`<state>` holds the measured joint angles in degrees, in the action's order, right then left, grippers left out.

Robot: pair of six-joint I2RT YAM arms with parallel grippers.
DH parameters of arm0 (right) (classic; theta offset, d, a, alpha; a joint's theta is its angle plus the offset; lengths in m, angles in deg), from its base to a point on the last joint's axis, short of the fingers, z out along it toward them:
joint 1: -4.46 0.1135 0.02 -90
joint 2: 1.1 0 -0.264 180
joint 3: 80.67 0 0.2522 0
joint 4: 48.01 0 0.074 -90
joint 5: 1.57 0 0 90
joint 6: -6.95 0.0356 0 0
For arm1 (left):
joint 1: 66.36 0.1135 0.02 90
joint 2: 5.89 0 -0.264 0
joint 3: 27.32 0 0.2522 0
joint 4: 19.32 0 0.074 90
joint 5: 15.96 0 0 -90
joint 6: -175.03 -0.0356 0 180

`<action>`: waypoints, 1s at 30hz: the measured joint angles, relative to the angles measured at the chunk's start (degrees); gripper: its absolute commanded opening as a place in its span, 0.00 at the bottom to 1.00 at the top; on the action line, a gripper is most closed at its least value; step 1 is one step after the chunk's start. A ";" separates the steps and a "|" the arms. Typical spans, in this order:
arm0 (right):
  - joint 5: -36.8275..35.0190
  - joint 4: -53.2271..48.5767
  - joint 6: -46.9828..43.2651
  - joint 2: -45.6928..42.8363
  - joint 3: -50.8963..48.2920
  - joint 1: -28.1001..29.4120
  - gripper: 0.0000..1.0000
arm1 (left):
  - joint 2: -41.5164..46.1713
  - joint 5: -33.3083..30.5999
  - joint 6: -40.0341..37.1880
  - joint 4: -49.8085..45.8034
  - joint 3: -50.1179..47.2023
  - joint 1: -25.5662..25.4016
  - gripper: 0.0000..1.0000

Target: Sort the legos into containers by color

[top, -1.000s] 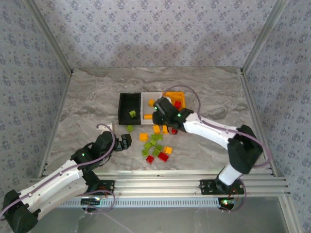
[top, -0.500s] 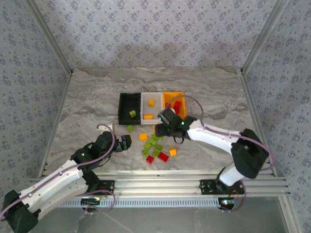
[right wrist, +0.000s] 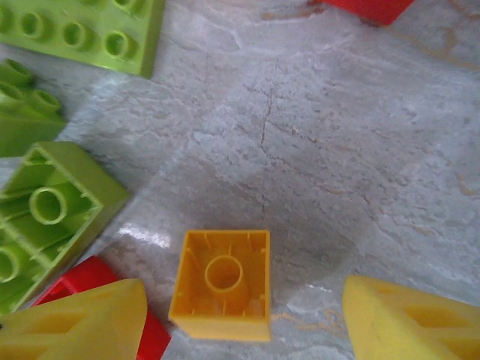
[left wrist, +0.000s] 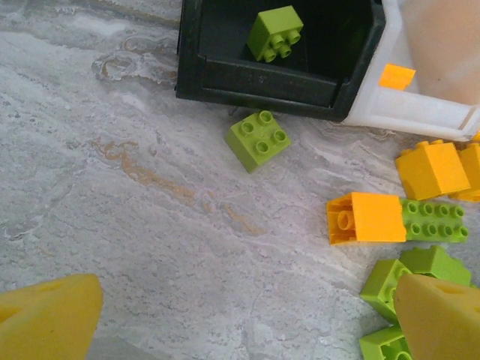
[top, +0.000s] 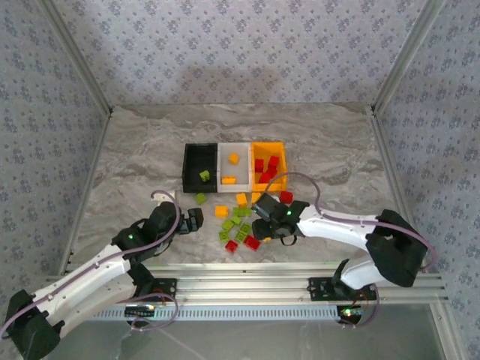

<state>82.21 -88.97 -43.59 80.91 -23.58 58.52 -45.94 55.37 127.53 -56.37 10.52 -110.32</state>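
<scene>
Left pincer: released, yellow fingertips spread wide over bare desk, nothing between them. Ahead of it stands the black bin with one lime green brick inside. A second green brick lies on the desk just outside the bin's near wall, closer to the pincer. Ahead, at the right of that wrist view, is a corner of the white bin, set against the black one. Nearer the pincer, a tipped orange-yellow brick butts against a long green brick. Right pincer: released, fingers apart, with an upturned orange-yellow brick on the desk between them, hollow side up, clear of both tips. Beside it lie upturned green bricks and a red brick, partly hidden by one fingertip. From overhead the whole row reads black, white, then the orange bin, beyond both pincers. There are red bricks in the orange one, orange-yellow pieces in the white, and the loose pile lies between the two pincers.
</scene>
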 measured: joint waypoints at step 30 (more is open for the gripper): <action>-3.54 1.70 -11.10 23.04 40.92 -9.14 0.36 | -0.90 0.61 -0.44 0.26 -0.02 0.48 1.00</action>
<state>78.67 -87.27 -54.69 103.95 17.34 49.38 -46.84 55.98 127.09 -56.11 10.50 -109.84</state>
